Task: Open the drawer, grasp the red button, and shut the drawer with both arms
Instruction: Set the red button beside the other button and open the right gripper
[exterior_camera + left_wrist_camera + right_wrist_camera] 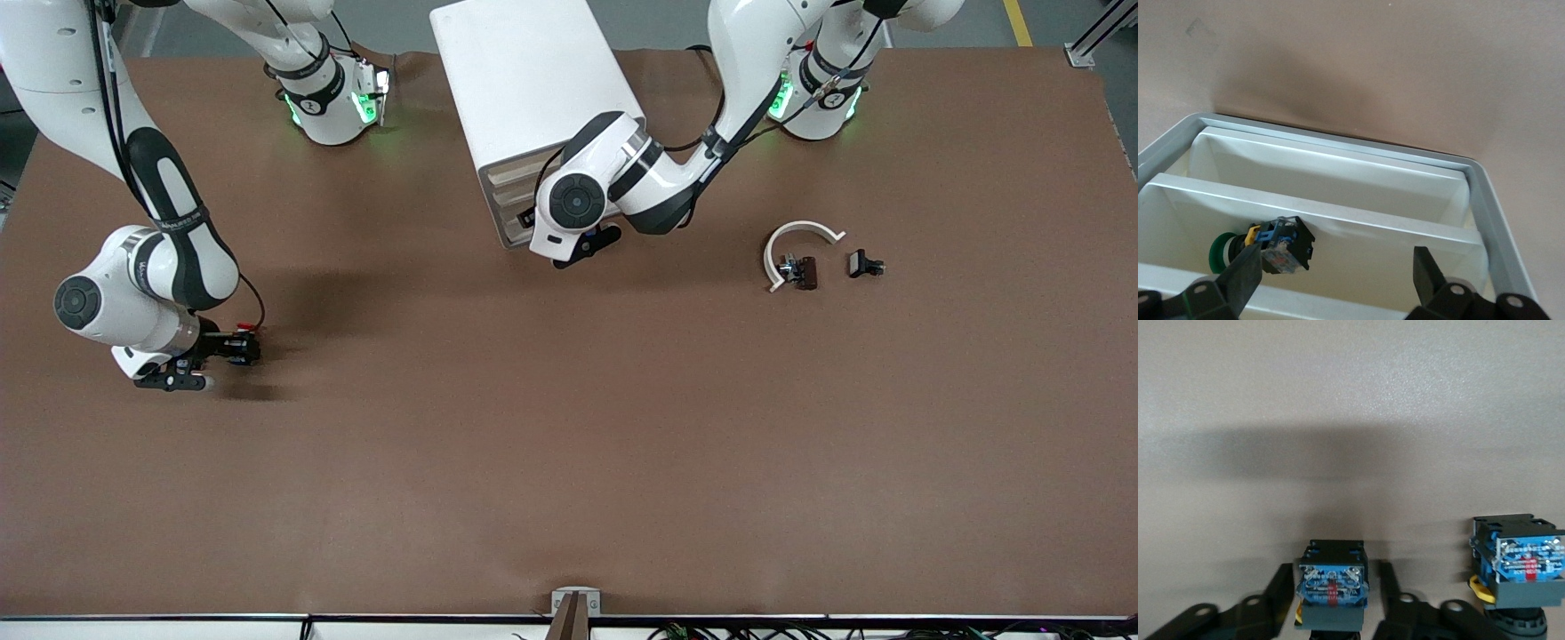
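Jaws, front view: the left gripper point(589, 245) is at the white cabinet's point(524, 80) drawer fronts. The right gripper point(233, 354) is low at the right arm's end of the counter point(569, 444), at the button point(244, 345), where a red spot shows.
Left wrist view: the jaws are spread wide and hold nothing. They hang over an open drawer point(1338, 143) with a green-capped button point(1271, 243) in 1 compartment.
Right wrist view: the jaws flank the button, which seems to stand on the counter. They have just let go of it. A 2nd button point(1518, 563) with a yellow part stands just beside it.
Step in hand: probably freeing the button and shutting the drawer.
Doing it well: lift the right gripper straight up so neither button tips. Bring the left jaws clear of the compartments, then push squarely on the drawer front.
Writing: red strips on both button bodies carry print that is too small to read.
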`<state>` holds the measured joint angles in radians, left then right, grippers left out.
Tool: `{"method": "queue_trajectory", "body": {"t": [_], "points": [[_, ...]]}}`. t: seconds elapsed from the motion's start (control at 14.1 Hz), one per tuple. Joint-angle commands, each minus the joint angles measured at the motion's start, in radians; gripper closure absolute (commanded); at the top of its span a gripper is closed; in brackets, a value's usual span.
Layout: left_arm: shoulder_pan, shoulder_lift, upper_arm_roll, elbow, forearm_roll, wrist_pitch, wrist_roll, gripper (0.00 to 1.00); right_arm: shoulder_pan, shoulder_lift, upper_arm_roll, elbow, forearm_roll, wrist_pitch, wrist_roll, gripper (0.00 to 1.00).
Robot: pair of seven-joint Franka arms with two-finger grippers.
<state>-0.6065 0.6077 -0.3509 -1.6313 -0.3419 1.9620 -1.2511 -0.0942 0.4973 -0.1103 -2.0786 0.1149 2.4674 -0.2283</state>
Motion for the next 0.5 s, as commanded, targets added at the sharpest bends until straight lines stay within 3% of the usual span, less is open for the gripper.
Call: {"method": "queue_trajectory", "body": {"t": [0.0,0.21,0.43], "points": [[0.016,-0.008,0.022,0.051,0.01,-0.009,-0.005,0.0,-0.013,-0.101,0.018,0.011,0.011,-0.129,0.0,0.0],[0.03,0.0,0.087,0.137,0.026,-0.009,-0.004,0.0,-0.002,-0.155,0.018,0.228,0.008,-0.487,0.001,0.0],[0.042,-0.023,0.18,0.194,0.073,-0.009,0.002,0.0,0.005,-0.155,0.017,0.432,-0.014,-0.727,0.056,0.0]]}}
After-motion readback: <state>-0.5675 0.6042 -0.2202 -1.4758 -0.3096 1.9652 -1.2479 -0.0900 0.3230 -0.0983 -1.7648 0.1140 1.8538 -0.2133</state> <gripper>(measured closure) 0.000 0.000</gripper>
